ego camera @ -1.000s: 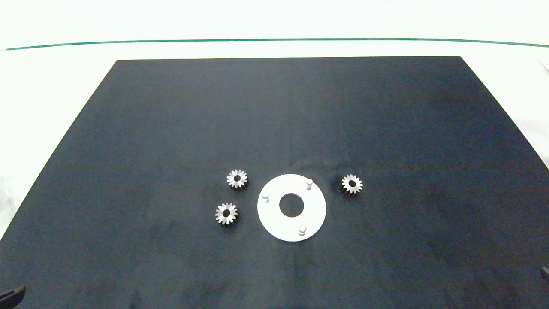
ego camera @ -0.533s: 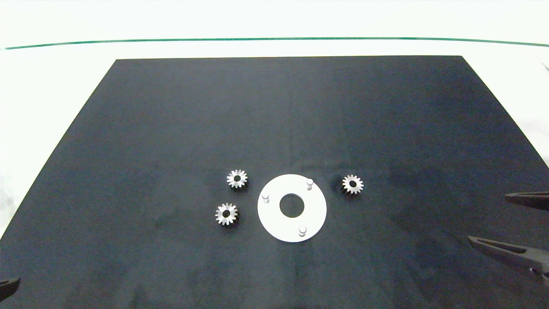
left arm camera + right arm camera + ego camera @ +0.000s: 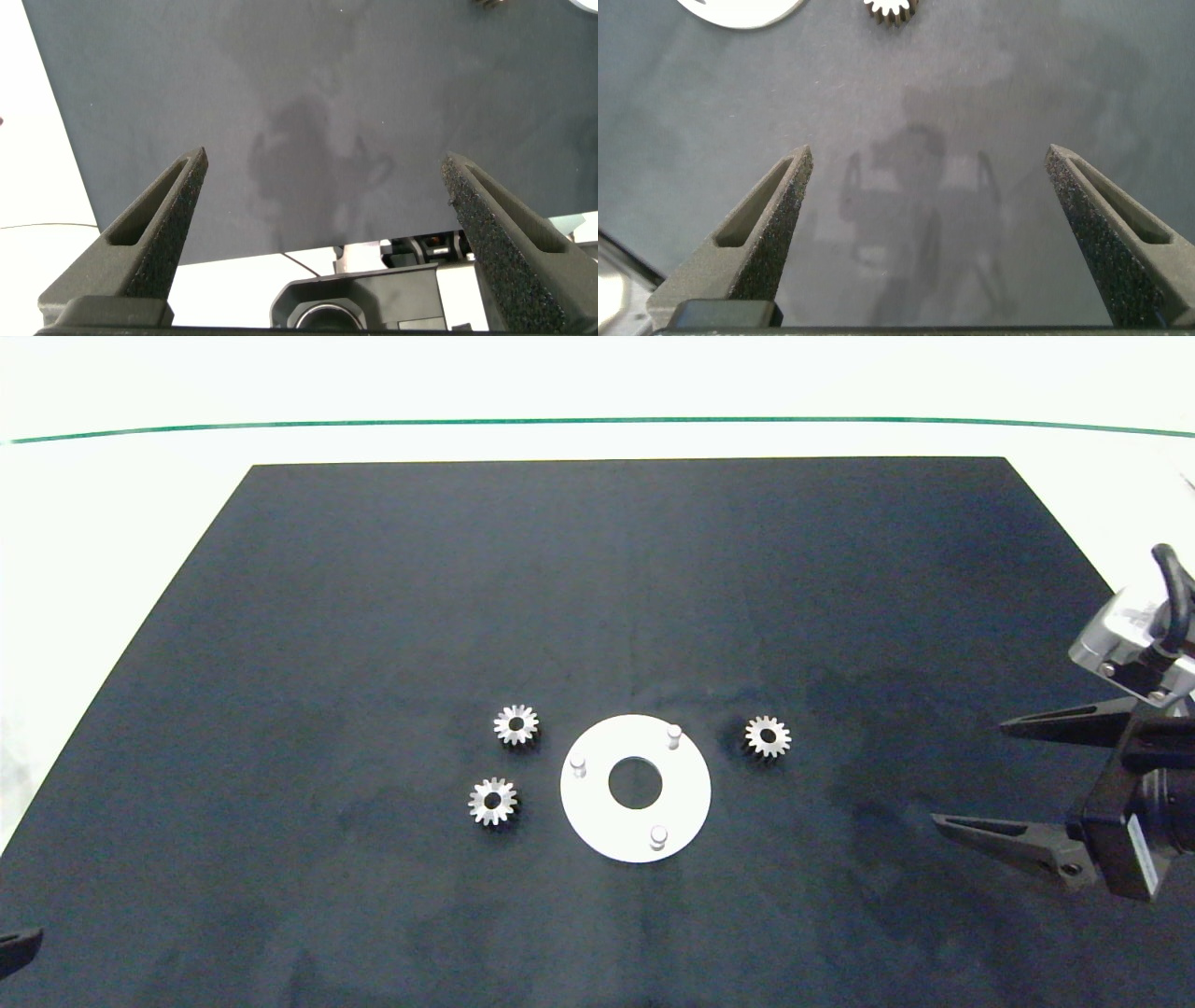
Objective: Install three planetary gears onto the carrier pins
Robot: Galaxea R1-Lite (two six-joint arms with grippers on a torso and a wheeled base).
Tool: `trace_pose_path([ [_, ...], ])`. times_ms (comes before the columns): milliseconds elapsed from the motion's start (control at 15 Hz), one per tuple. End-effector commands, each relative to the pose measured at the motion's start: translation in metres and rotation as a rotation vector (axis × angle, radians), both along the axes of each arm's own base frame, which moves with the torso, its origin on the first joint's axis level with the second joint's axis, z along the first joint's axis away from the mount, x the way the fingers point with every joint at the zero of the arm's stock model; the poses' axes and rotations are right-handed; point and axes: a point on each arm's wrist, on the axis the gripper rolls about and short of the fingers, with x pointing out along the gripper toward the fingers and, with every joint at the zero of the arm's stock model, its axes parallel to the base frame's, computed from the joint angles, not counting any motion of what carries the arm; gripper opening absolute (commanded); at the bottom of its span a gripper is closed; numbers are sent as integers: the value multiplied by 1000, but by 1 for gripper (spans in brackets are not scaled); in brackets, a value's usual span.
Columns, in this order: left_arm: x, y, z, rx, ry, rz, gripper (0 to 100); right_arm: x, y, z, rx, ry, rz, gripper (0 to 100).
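Planetary gears (image 3: pixel 767 736) well apart from right end effector (image 3: pixel 966 775).

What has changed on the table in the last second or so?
The right gripper has come in from the right edge, fingers open, heading toward the lone gear on that side; it holds nothing. The left gripper, also open, has slipped slightly further off the near left corner. All three gears, the white disc and its pins have not moved.
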Motion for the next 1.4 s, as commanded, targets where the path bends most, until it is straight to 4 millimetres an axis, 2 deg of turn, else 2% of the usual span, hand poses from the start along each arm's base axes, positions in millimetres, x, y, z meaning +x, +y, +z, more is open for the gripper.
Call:
trace_pose_path([
  [67, -8, 0, -2, 0, 6, -1, 100, 18, 7, -2, -26, 23, 19, 100],
  [600, -14, 1, 1, -1, -20, 37, 100, 30, 18, -3, -27, 1, 81, 100],
  [1067, -16, 1, 1, -3, -26, 60, 100, 61, 33, -18, -53, 15, 102, 100],
  [1400, -18, 1, 1, -3, -35, 59, 100, 82, 41, -18, -59, 19, 96, 100],
])
